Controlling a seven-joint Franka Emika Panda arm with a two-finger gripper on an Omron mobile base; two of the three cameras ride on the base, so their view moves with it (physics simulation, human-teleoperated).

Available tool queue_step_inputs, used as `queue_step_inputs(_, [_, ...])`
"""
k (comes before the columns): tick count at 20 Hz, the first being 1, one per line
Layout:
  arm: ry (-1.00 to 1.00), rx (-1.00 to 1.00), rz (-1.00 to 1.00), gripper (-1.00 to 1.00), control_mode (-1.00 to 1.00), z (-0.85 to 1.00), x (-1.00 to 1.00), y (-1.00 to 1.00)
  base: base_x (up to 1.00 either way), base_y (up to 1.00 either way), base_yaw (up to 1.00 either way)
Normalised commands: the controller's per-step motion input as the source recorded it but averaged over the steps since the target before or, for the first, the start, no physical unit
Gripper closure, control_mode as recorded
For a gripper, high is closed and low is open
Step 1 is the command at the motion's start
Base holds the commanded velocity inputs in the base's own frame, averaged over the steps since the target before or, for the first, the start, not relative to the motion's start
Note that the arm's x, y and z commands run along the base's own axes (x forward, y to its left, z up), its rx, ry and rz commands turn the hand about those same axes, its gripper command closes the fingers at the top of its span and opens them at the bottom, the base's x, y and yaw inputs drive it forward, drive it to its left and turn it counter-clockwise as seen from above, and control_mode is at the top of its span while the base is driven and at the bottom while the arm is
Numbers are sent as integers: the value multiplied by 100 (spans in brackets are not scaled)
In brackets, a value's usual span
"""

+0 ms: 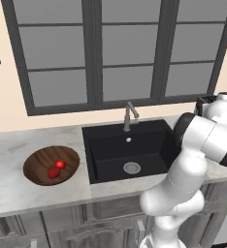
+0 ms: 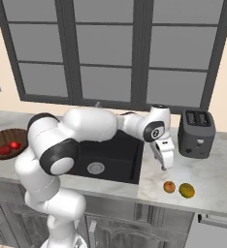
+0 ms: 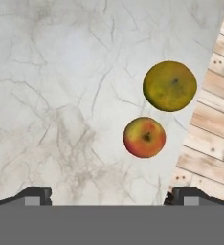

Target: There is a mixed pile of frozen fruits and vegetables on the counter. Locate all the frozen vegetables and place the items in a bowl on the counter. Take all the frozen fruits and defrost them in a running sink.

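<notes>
Two red vegetable pieces (image 1: pixel 57 168) lie in the brown wooden bowl (image 1: pixel 38 162) on the marble counter (image 1: pixel 18 189), left of the black sink (image 1: pixel 130 150). Right of the sink, near the counter's front edge, sit two frozen fruits: an orange one (image 2: pixel 169 187) and a yellow-green one (image 2: pixel 186 190). My gripper (image 2: pixel 164 164) hangs open above the counter, a little up and left of the fruits, with nothing between its fingers. The hand view looks down on the orange fruit (image 3: pixel 144 137) and the yellow-green fruit (image 3: pixel 170 86), both apart from the fingertips (image 3: pixel 37 196).
A dark toaster (image 2: pixel 196 131) stands at the back of the counter, right of the gripper. The metal faucet (image 1: pixel 130 115) rises behind the sink, with no water visible. Beyond the counter edge the wooden floor (image 3: pixel 214 119) shows in the hand view.
</notes>
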Motion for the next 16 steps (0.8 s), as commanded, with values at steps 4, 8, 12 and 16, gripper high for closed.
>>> queue_step_inputs(4, [0,0,-8,-100,-100,-2,-2,-12,0,0,0])
queue_step_inputs(8, [0,0,-8,-100,-100,-2,-3,-13,0,0,0])
queue_step_inputs(12, [0,0,-8,-100,-100,-3,-5,-13,0,0,0])
queue_step_inputs(16, [0,0,-8,-100,-100,-6,-10,-11,0,0,0])
